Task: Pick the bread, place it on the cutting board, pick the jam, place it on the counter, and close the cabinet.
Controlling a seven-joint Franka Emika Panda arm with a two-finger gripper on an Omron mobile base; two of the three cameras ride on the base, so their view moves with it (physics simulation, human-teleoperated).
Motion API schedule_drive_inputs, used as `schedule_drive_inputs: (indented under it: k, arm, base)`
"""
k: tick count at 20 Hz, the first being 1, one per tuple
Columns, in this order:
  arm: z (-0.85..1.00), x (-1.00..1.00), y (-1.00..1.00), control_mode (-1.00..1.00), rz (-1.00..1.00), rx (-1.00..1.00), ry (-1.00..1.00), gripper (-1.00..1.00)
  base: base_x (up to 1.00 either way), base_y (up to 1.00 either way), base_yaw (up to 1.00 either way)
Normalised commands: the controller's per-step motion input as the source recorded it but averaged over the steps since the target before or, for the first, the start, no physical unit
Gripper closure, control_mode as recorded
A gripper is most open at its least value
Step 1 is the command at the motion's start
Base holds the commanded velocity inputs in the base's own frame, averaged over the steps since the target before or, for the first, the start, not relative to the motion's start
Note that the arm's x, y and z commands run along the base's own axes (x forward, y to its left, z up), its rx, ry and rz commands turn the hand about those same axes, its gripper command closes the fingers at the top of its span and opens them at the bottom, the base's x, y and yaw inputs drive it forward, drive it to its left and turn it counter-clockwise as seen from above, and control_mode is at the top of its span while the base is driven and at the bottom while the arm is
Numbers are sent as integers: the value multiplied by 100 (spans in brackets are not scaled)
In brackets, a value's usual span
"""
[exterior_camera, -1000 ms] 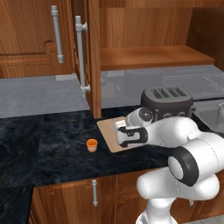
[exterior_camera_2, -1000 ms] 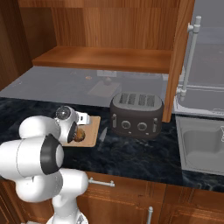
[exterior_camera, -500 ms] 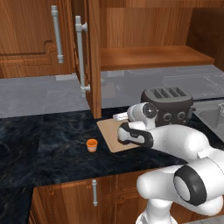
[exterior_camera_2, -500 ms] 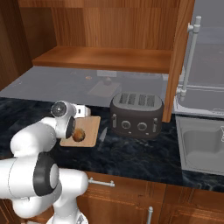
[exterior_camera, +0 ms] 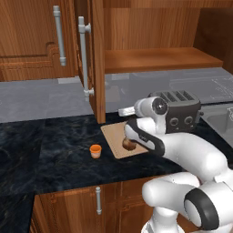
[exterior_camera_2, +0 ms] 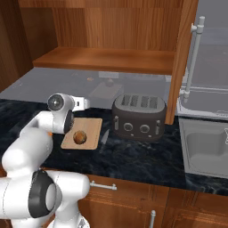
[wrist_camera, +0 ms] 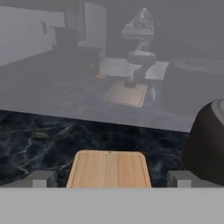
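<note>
The bread (exterior_camera: 129,144) (exterior_camera_2: 79,136), a round brown lump, lies on the tan cutting board (exterior_camera: 113,134) (exterior_camera_2: 91,127) (wrist_camera: 109,168). To the board's left, the small orange jam (exterior_camera: 95,150) stands on the dark marbled counter (exterior_camera: 50,150). My gripper (exterior_camera: 124,111) (exterior_camera_2: 86,103) (wrist_camera: 111,179) hangs above the board's far end and points toward the back wall. It is open, its fingertips (wrist_camera: 41,178) wide apart with nothing between them. The cabinet door (exterior_camera: 97,59) (exterior_camera_2: 180,62) stands open, edge-on, over a bare wooden shelf (exterior_camera: 159,59).
A dark toaster (exterior_camera: 179,111) (exterior_camera_2: 138,116) (wrist_camera: 205,144) stands just right of the board, close to my arm. A steel sink (exterior_camera_2: 207,147) lies at the far right. Another cabinet door with a long handle (exterior_camera: 59,36) is shut at the left.
My hand has lifted off the cutting board and swung up toward the back wall, leaving the bread lying on the board. The jam has not moved.
</note>
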Motion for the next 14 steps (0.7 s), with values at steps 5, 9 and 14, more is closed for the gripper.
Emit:
schedule_drive_inputs:
  k: [5, 9, 14]
  arm:
    - [59, -13, 0, -100, 0, 0, -3, -100]
    - [59, -15, 0, -100, 0, 0, -2, -100]
    - [42, -13, 0, -100, 0, 0, -2, -100]
  base:
    - [0, 0, 0]
    - [0, 0, 0]
    - [0, 0, 0]
